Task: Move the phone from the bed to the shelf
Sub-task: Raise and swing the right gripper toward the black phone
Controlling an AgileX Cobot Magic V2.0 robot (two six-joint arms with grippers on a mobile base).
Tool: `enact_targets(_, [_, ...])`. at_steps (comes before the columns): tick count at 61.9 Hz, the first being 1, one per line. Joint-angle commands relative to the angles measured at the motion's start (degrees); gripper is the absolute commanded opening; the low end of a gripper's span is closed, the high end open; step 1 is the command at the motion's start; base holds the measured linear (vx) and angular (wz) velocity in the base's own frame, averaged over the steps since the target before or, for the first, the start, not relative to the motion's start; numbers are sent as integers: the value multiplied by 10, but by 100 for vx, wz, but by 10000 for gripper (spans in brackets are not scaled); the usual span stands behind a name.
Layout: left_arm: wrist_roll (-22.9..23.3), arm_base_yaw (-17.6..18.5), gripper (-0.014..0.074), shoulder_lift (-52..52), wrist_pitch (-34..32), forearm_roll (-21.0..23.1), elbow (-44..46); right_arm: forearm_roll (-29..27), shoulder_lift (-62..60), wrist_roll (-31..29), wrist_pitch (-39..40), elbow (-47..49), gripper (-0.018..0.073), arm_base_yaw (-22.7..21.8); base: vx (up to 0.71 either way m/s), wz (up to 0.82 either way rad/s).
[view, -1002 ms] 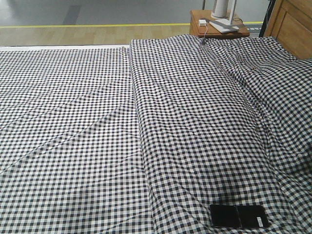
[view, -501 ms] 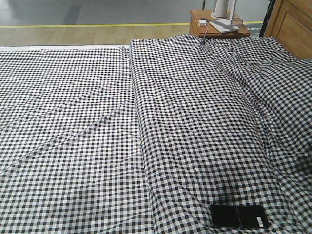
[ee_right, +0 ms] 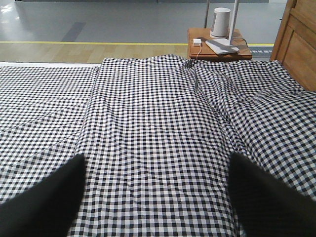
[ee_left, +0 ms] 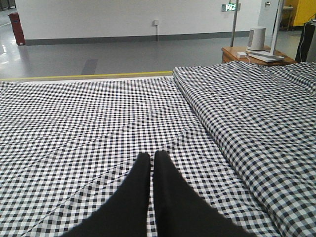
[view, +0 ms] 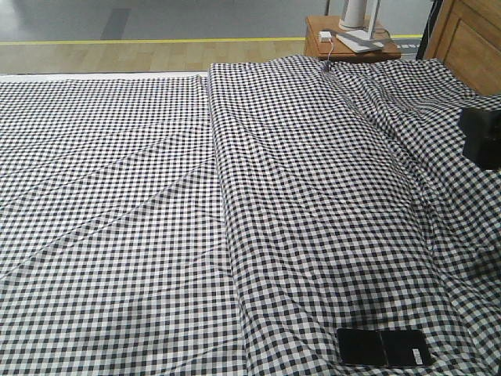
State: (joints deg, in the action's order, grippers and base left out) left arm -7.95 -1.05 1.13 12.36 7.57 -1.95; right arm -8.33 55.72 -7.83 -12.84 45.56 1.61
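At the near right of the bed, the phone lies flat, a thin, stiff, likely slippery slab best pinched across its long edges, while the right gripper gapes wide and empty and the left gripper is closed on nothing.

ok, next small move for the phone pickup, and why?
Probably lower the right claw toward the phone: it is open, while the left claw is shut. The phone lies flat on the bed at the near right, outside the right wrist view.
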Motion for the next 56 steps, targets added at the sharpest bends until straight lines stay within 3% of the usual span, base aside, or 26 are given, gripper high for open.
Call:
enact_targets(1, [2,1,1,4,-43,3,0,5,-6,-5,40,20,730,-2,0,0])
enact_targets(38, [2,1,1,4,-43,3,0,5,-6,1,42,20,614,-2,0,0])
enact_targets(56, [2,1,1,4,-43,3,0,3,0,28,-105,92,613,-4,0,0])
